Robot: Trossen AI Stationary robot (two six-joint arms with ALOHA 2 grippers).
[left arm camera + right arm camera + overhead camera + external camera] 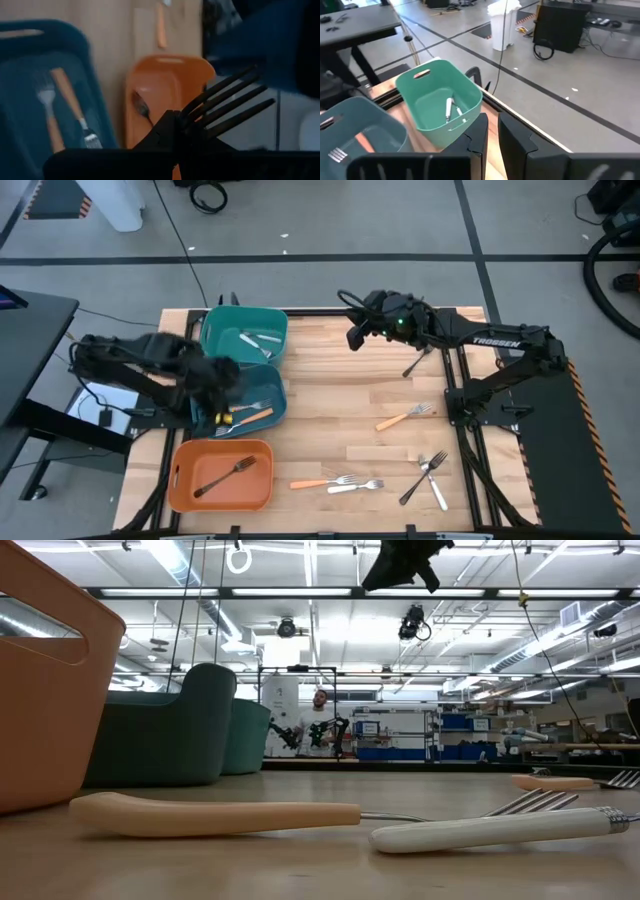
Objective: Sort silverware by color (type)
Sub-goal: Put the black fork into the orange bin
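Observation:
My left gripper (220, 383) hangs over the blue bin (272, 385), shut on a black fork whose tines (230, 100) jut past the fingers. The blue bin holds orange-handled forks (67, 97). The orange bin (185, 480) holds one black fork (225, 476). My right gripper (493, 135) is open with nothing between its fingers, up near the green bin (440, 95), where white forks (451, 110) lie. On the table lie orange-handled forks (405, 417) (320, 482), white ones (357, 487) (438, 492) and black ones (418, 362) (422, 477). My left gripper pinches the black fork between its two fingers just behind the tines (192, 117). The handle is hidden by the fingers. The gripper slants downward, and the fork is lifted clear, its tines pointing out beyond the fingertips above the bins.
The three bins stand in a row along the table's left side. Bare wood (330, 410) lies in the middle between the bins and the loose forks. In the low view an orange-handled fork (215, 812) and a white-handled fork (500, 830) lie close to the near edge.

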